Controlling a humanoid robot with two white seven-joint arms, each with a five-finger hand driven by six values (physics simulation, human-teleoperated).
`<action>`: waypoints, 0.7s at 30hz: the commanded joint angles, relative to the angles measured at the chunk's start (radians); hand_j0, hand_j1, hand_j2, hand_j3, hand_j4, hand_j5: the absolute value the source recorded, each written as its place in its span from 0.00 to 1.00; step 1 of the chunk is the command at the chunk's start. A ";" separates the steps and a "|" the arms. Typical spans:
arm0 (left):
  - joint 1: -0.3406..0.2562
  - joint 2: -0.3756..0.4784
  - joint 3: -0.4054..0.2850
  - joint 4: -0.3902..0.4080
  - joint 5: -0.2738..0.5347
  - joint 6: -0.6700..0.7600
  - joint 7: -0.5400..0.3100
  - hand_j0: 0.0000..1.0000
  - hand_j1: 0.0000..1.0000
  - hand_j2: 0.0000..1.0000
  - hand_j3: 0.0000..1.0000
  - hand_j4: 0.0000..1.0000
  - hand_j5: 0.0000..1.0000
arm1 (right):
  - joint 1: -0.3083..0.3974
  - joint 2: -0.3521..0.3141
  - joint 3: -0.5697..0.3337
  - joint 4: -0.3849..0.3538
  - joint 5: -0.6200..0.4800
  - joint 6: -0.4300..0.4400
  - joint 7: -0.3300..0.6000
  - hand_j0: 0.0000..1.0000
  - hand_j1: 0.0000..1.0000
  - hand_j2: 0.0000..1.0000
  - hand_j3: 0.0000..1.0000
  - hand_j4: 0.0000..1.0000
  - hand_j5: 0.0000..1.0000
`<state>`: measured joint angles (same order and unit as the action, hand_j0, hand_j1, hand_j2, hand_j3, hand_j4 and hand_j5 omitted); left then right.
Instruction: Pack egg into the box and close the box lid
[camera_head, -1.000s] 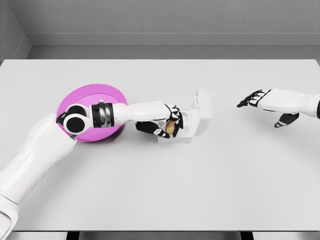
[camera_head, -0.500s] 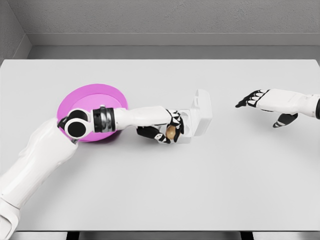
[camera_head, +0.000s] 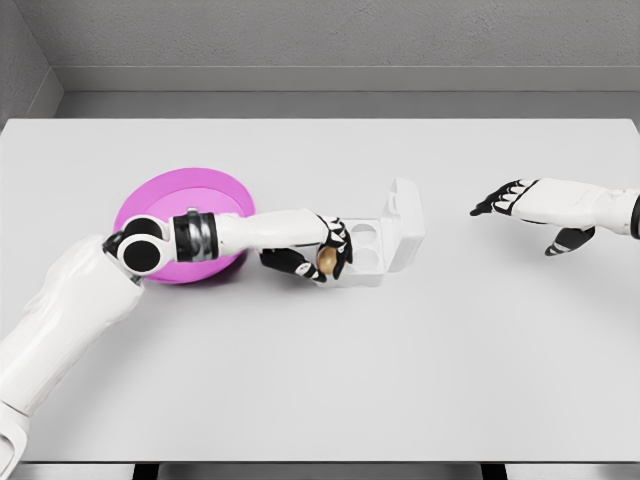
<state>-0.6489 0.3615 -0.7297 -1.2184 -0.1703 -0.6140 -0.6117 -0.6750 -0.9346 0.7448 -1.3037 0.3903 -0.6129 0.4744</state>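
A white egg box (camera_head: 378, 252) lies open at the table's middle, its lid (camera_head: 405, 222) standing up on the right side. My left hand (camera_head: 318, 258) is at the box's left end, fingers curled around a brown egg (camera_head: 326, 261). The egg sits at the box's left edge, over the left front cup. My right hand (camera_head: 510, 197) hovers far to the right of the box, fingers spread and holding nothing.
A pink bowl (camera_head: 175, 205) rests on the table to the left of the box, partly covered by my left forearm (camera_head: 240, 231). A grey wall runs behind the table's far edge (camera_head: 320, 120).
My left hand with the egg has pulled back leftwards, over the box cups towards its left edge. The right hand has barely shifted.
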 joint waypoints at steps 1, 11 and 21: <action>-0.002 -0.001 0.001 0.004 0.005 0.003 0.001 0.32 0.32 0.32 0.32 0.32 0.32 | 0.000 -0.001 -0.001 0.000 -0.005 0.002 0.000 1.00 1.00 1.00 1.00 1.00 1.00; -0.005 -0.012 0.000 0.028 0.003 0.003 0.001 0.31 0.31 0.31 0.31 0.31 0.31 | 0.000 -0.001 -0.001 0.000 -0.005 0.002 0.000 1.00 1.00 1.00 1.00 1.00 1.00; -0.006 -0.019 0.001 0.027 0.003 0.003 0.001 0.31 0.31 0.31 0.31 0.31 0.31 | 0.000 -0.001 -0.001 -0.003 -0.005 0.002 0.000 1.00 1.00 1.00 1.00 1.00 1.00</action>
<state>-0.6565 0.3448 -0.7304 -1.1912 -0.1749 -0.6135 -0.6111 -0.6750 -0.9347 0.7447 -1.3060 0.3903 -0.6129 0.4744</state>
